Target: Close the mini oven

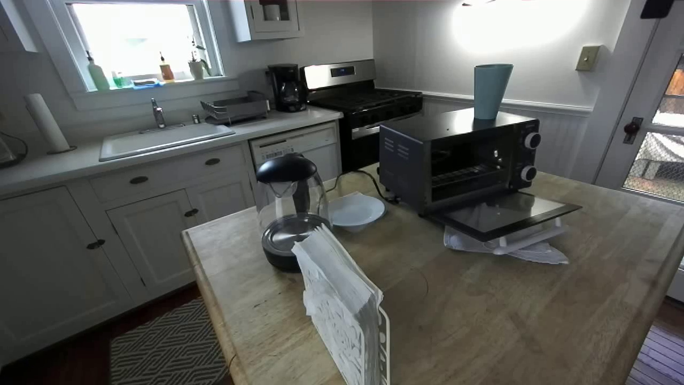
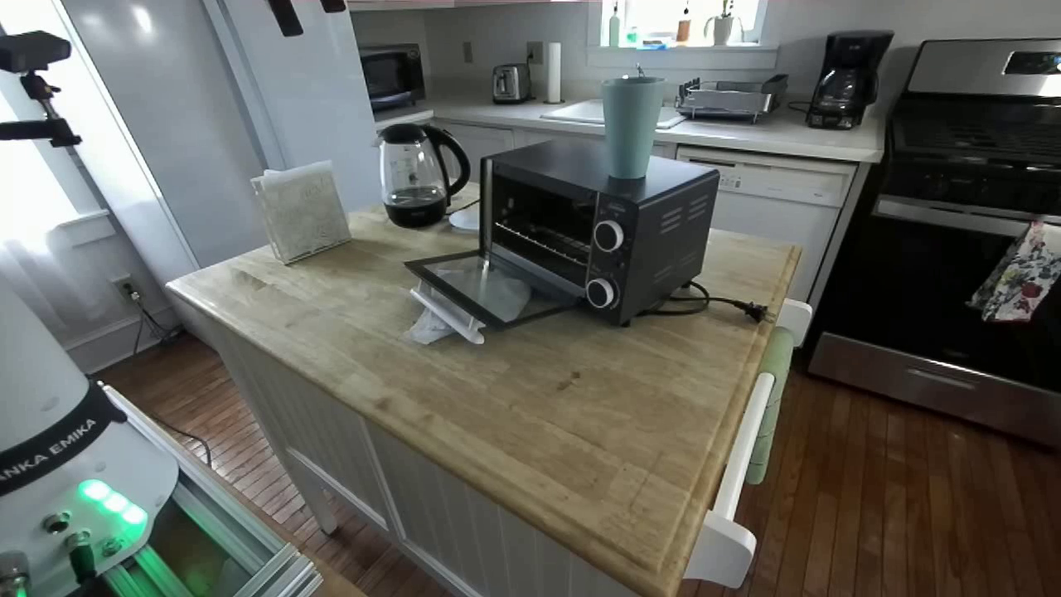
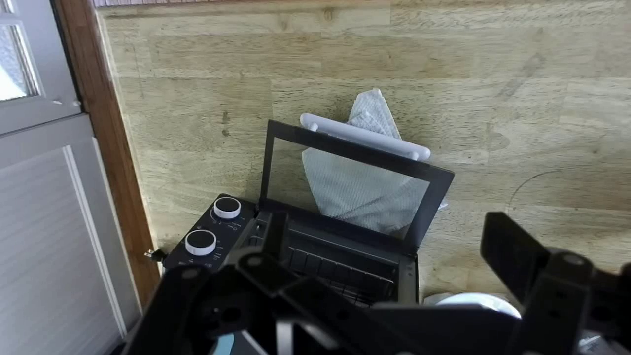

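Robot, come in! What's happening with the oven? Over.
Black fingers open, empty. Black boxy mini oven: dark-framed glass door down. White crumpled sheet under door, likely not blocking.

We count 1 oven (image 2: 615, 264) w/ 2 knobs (image 3: 200, 242), 1 door (image 1: 505, 215) & 1 handle (image 3: 365, 135). We've also got 1 cup (image 1: 491, 92), 1 kettle (image 2: 414, 178), 1 plate (image 1: 357, 209), 1 napkin holder (image 2: 302, 214) & 1 cloth (image 3: 373, 114) (or paper, can't tell). We tally 1 stove (image 2: 945, 257), 1 toaster (image 2: 511, 83), 1 micro (image 2: 391, 76), 1 dishwshr (image 2: 779, 220) & 1 coffee mkr (image 2: 847, 81). We see 1 sink (image 1: 171, 140), 1 faucet (image 1: 158, 114), 1 dish rack (image 1: 240, 111), 1 paper roll (image 1: 47, 124), 2 pump btls (image 1: 98, 75), 1 plant (image 1: 197, 68), 1 rug (image 1: 171, 345) & 2 hanging towels (image 2: 1018, 274). We get 3 green lights (image 2: 114, 502) & 1 gripper (image 3: 387, 224) w/ 2 fingers (image 3: 512, 251).
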`<action>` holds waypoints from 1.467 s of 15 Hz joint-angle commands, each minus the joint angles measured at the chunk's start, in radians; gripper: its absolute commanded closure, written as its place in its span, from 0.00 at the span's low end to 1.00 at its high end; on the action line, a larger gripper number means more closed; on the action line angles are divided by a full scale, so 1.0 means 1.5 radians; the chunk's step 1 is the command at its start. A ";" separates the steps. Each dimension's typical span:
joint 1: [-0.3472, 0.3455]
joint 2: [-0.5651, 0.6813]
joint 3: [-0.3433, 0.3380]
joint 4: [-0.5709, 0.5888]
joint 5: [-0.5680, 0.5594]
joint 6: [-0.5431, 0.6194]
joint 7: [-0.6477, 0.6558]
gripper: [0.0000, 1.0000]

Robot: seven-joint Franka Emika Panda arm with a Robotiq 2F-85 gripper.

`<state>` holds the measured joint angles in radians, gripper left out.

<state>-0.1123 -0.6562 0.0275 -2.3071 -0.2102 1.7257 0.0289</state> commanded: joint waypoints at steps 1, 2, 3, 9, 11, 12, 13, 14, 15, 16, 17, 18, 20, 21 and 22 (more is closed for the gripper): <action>0.014 0.001 -0.010 0.002 -0.006 -0.003 0.006 0.00; 0.014 0.001 -0.010 0.002 -0.006 -0.003 0.006 0.00; 0.014 0.001 -0.010 0.002 -0.006 -0.003 0.006 0.00; 0.006 0.058 -0.085 -0.015 0.070 0.002 -0.012 0.00; 0.002 0.083 -0.130 -0.039 0.106 0.021 -0.040 0.00; -0.001 0.096 -0.154 -0.052 0.129 0.040 -0.057 0.00; -0.003 0.111 -0.175 -0.061 0.153 0.047 -0.079 0.00; -0.007 0.127 -0.196 -0.071 0.178 0.061 -0.101 0.00; -0.011 0.143 -0.216 -0.080 0.204 0.074 -0.122 0.00; -0.014 0.160 -0.236 -0.087 0.232 0.084 -0.149 0.00; -0.017 0.175 -0.256 -0.093 0.261 0.091 -0.178 0.00; -0.020 0.193 -0.277 -0.097 0.290 0.097 -0.213 0.00; -0.029 0.225 -0.314 -0.103 0.352 0.100 -0.282 0.00; -0.036 0.247 -0.330 -0.105 0.373 0.099 -0.318 0.00; -0.047 0.273 -0.342 -0.103 0.385 0.105 -0.346 0.00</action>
<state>-0.1468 -0.3408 -0.4371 -2.4643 0.2722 1.8587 -0.3546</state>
